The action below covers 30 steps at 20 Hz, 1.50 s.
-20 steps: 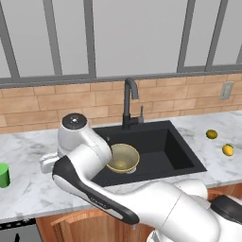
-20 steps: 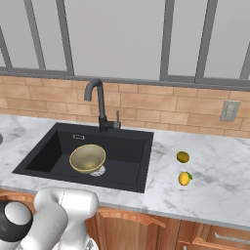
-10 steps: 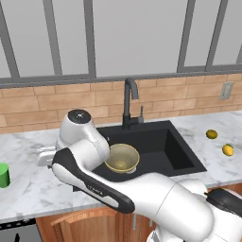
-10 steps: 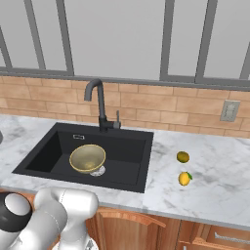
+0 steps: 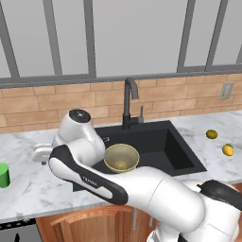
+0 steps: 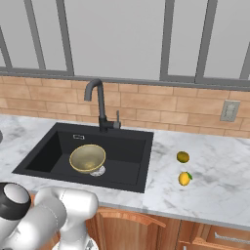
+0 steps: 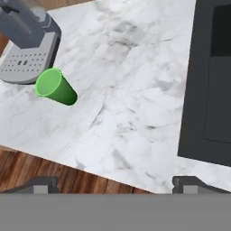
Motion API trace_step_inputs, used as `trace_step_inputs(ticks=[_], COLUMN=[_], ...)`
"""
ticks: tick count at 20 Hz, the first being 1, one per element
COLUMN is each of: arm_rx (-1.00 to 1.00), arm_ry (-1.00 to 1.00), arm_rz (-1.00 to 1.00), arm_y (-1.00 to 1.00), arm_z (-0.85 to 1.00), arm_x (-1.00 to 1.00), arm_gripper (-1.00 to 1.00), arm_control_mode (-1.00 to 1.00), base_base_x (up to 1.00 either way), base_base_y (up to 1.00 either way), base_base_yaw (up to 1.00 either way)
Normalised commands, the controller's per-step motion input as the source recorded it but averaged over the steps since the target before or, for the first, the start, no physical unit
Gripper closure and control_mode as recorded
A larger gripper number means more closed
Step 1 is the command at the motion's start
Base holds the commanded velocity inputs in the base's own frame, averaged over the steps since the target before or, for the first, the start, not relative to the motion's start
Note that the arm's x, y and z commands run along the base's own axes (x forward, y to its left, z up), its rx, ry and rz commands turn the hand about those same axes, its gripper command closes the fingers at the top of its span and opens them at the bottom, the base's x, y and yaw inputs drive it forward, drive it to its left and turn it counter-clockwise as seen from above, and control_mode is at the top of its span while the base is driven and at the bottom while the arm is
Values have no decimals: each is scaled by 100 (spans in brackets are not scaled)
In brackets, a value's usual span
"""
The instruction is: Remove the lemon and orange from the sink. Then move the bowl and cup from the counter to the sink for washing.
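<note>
Marble counter (image 6: 215, 180) under a brick backsplash and tall window panes, with wood cabinets below. Going left to right in the left base view: one green cup (image 5: 4, 175) sits upright at the far left edge of the counter, well apart from the sink (image 5: 170, 146). Next comes the arm, bent over the counter left of the basin, then one bowl (image 5: 121, 157) lying inside the black sink, under the curved faucet (image 5: 129, 101). On the counter to the right of the sink are two fruits: one orange (image 5: 211, 134) further back and one lemon (image 5: 228, 150) nearer the front, close together but not touching.

The right base view gives a clear look at the bowl (image 6: 87, 158), which sits tilted by the silver drain (image 6: 98, 171), plus a wall outlet (image 6: 229, 110).

The hand view gives what neither base view shows: the cup (image 7: 55, 87) standing right beside a grey appliance (image 7: 27, 45), and the gripper (image 7: 115, 184) with its two tips spread wide, nothing between them, above the bare marble next to the sink's edge.
</note>
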Motion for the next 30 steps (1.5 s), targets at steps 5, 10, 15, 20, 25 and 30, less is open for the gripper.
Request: trace_step_inputs(ticks=[5,10,15,20,25,30], arm_rx=[3,0,0,0,0,0], arm_ry=[2,5,7,4,4,3], arm_rz=[-7,-9,-10,-6,-6,-4], arm_y=[21,23,28,26,23,26], arm_z=[-3,-1,-5,-5,-5,-8], arm_x=[15,14,11,12,16,16], arm_gripper=[-100,-100,-100,-100,-100,-100], arm_control_mode=[-100,-100,-100,-100,-100,-100], base_base_x=[0,0,0,0,0,0], base_base_y=[0,0,0,0,0,0], base_base_yaw=[0,0,0,0,0,0])
